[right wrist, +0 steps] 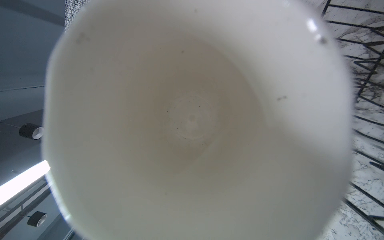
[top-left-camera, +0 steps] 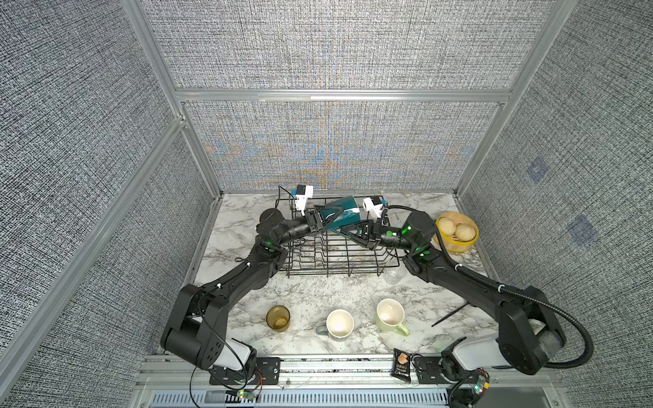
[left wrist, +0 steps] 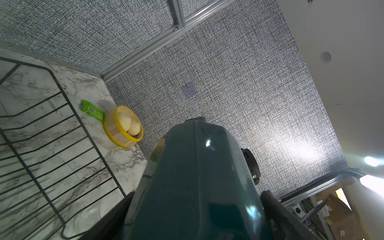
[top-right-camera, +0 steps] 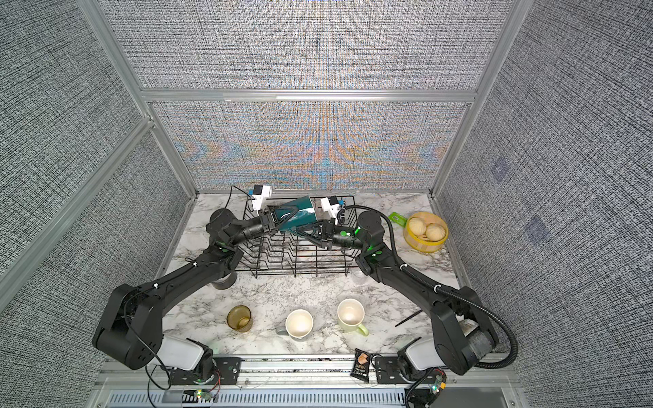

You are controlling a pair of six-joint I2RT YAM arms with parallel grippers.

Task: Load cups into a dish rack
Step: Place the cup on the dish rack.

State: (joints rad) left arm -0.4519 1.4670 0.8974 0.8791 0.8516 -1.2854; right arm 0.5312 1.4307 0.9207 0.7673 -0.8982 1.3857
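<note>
Holds the dark teal mug (top-left-camera: 341, 211) in the air above the dish rack (top-left-camera: 319, 256), tipped onto its side and clear of the wires, mouth turned toward the right arm. Pinches the mug's rim with the right gripper (top-left-camera: 342, 230), jaws drawn close together on the wall. Looks straight down the pale inside of the mug (right wrist: 187, 124) from the right wrist view, with no sight of the jaws there. Brackets the mug's body with the left gripper (top-left-camera: 332, 217), jaws spread wide, one on each flank of the teal glaze (left wrist: 197, 176) in the left wrist view. Cannot tell whether those jaws press on the mug or stand just beside it. Counts four more cups upright on the bench (top-left-camera: 353, 300), all outside the rack. Finds the amber glass tumbler (top-left-camera: 278, 318), the grey mug (top-left-camera: 339, 323) and the pale green mug (top-left-camera: 390, 316) in a row near the front edge, well apart from the rack. Finds the small clear glass (top-left-camera: 394, 275) just beside the rack's near right corner, close to the right forearm. Shows the yellow bowl (top-left-camera: 474, 235) with bread rolls at the far right of the bench, and in a top view a green packet (top-right-camera: 397, 219) just beside it. Shows too a thin black stick (top-left-camera: 450, 316) near the right arm and a dark snack packet (top-left-camera: 401, 365) at the front rail.
</note>
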